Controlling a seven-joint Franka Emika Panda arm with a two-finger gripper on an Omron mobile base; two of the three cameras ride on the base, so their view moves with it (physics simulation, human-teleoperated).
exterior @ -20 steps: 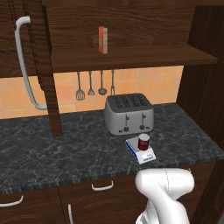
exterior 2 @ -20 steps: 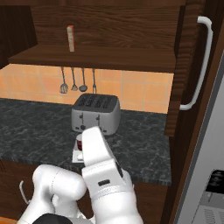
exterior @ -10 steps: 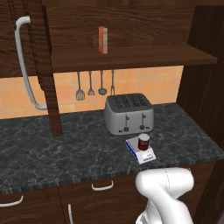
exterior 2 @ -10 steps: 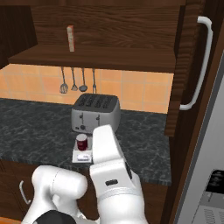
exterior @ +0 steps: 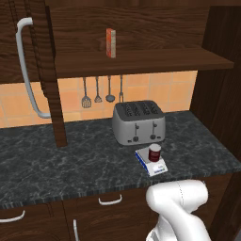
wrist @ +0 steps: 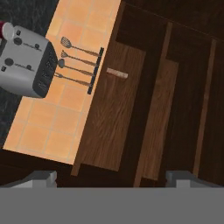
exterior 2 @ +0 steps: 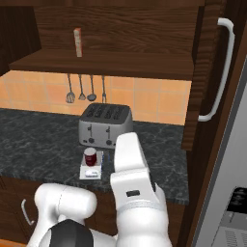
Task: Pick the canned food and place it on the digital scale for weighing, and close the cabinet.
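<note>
The dark red canned food (exterior: pixel 154 152) stands upright on the small blue-edged digital scale (exterior: pixel 158 168), just in front of the toaster; the same canned food (exterior 2: pixel 89 156) and digital scale (exterior 2: pixel 91 173) show left of my arm. The dark brown cabinet (exterior: pixel 141 61) hangs open above the counter, its left door (exterior: pixel 29 52) and right door (exterior 2: pixel 211 72) swung out. My gripper (wrist: pixel 113 178) is open, holds nothing and faces the cabinet's shelf. A sliver of the canned food (wrist: pixel 5 29) peeks past the toaster's corner.
A silver four-slot toaster (exterior: pixel 138 122) sits on the black marble counter (exterior: pixel 56 160). A tall orange-red box (exterior: pixel 110 42) stands on the cabinet shelf. Utensils (exterior: pixel 97 90) hang on the tiled wall. Low drawers (exterior: pixel 108 202) run under the counter. A grey appliance (exterior 2: pixel 236 193) borders the right.
My arm has swung to the right in the right base view, uncovering the can on the scale. The can, scale and cabinet doors have not moved.
</note>
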